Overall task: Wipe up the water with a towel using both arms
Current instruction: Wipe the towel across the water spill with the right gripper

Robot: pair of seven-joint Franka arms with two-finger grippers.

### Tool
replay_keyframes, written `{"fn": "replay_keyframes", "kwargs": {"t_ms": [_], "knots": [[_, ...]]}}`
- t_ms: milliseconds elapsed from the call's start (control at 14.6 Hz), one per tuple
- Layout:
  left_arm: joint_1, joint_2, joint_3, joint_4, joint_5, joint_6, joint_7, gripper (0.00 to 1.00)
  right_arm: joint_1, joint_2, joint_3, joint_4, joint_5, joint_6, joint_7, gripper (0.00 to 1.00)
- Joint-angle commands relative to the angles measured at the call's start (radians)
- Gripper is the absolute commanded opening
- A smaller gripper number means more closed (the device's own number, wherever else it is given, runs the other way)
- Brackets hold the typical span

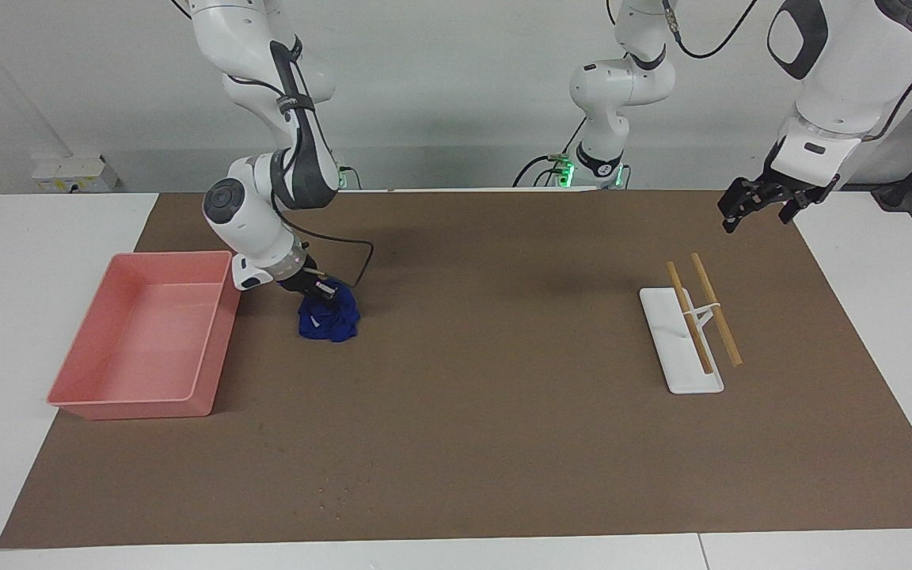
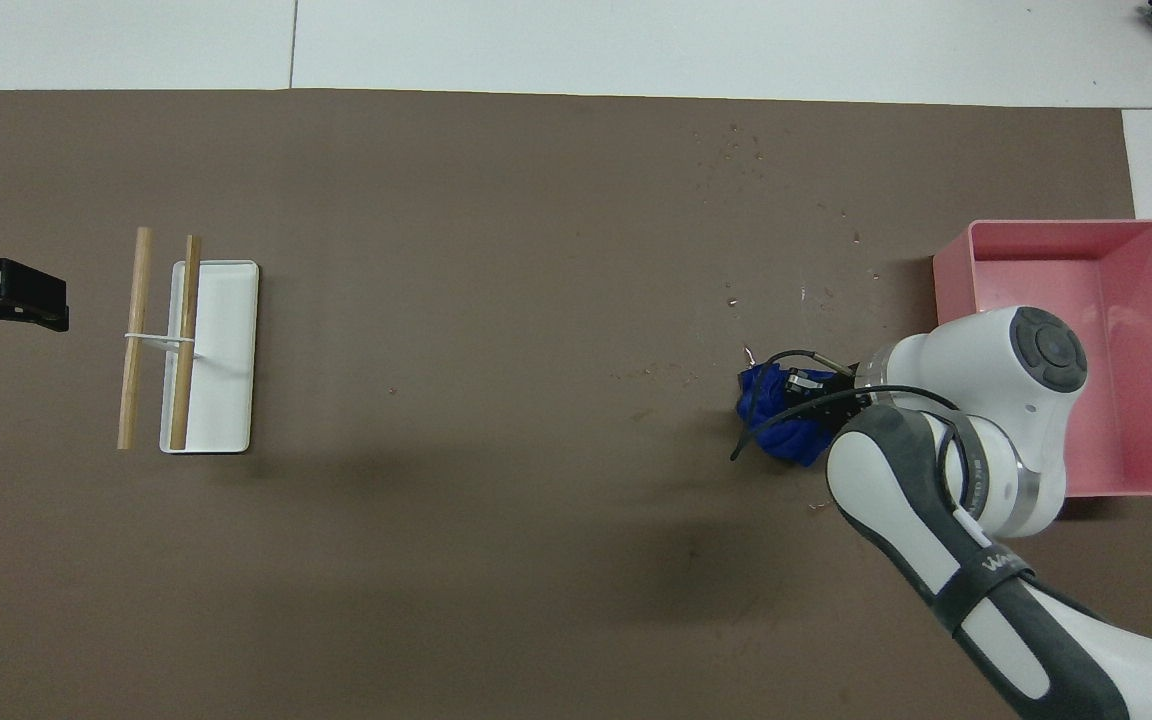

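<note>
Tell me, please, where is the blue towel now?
The towel lies bunched on the brown mat beside the pink tray, toward the right arm's end of the table, with the right gripper down on it.

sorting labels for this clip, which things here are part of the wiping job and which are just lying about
Job: towel, under the right gripper; water specks; left gripper, waiting over the table's edge.
Lying about: pink tray; white tray; two wooden sticks.

Pink tray (image 1: 100, 389); wooden sticks (image 1: 715, 307) on white holder (image 1: 666, 324).
</note>
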State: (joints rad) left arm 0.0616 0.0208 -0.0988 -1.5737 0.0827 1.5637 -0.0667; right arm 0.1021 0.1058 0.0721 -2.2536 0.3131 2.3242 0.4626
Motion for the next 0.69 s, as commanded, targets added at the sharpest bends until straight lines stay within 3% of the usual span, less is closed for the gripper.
{"fn": "replay_keyframes", "kwargs": {"t_ms": [0, 275, 618], "knots": [[-0.012, -0.004, 0.01, 0.008, 0.019, -0.022, 0.031, 1.0, 0.001, 0.021, 0.005, -0.004, 0.02, 0.117, 0.002, 0.0], [-0.011, -0.015, 0.013, -0.003, 0.014, -0.014, 0.028, 1.0, 0.004, 0.067, 0.005, 0.055, 0.02, 0.248, 0.002, 0.0], [-0.02, -0.022, 0.013, -0.02, 0.014, -0.01, 0.03, 1.0, 0.001, 0.133, 0.005, 0.221, 0.021, 0.254, 0.008, 0.0]]}}
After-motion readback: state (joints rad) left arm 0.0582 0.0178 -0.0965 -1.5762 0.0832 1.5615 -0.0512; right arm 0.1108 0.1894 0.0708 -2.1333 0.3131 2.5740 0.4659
